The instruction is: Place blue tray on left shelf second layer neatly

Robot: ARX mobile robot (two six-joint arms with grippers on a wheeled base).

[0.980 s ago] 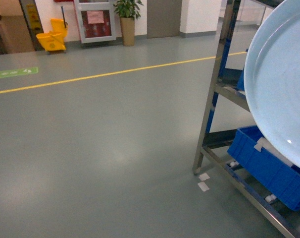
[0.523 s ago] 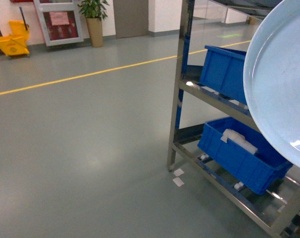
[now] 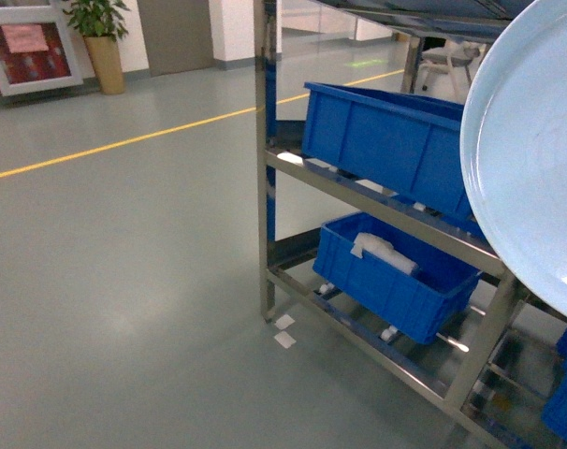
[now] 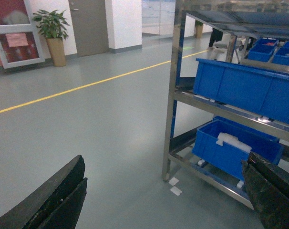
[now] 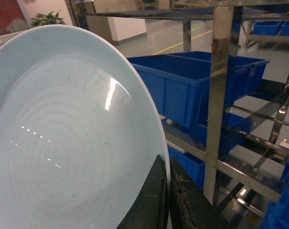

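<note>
The right tool (image 5: 166, 191) pinched the rim of the pale-blue glossy round tray (image 5: 63, 138), held tilted near the stainless-steel rack (image 3: 265, 168), needing levelling first; the left tool (image 4: 163, 191) gaped empty.

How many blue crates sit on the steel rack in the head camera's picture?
2 clearly: one crate on the middle tier, another on the bottom tier. A blue sliver at lower right may be a third; the plate hides more.

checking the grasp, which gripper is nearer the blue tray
Right. The right gripper has its jaws clamped on the blue tray rim; the left gripper hangs open, apart from it.
</note>
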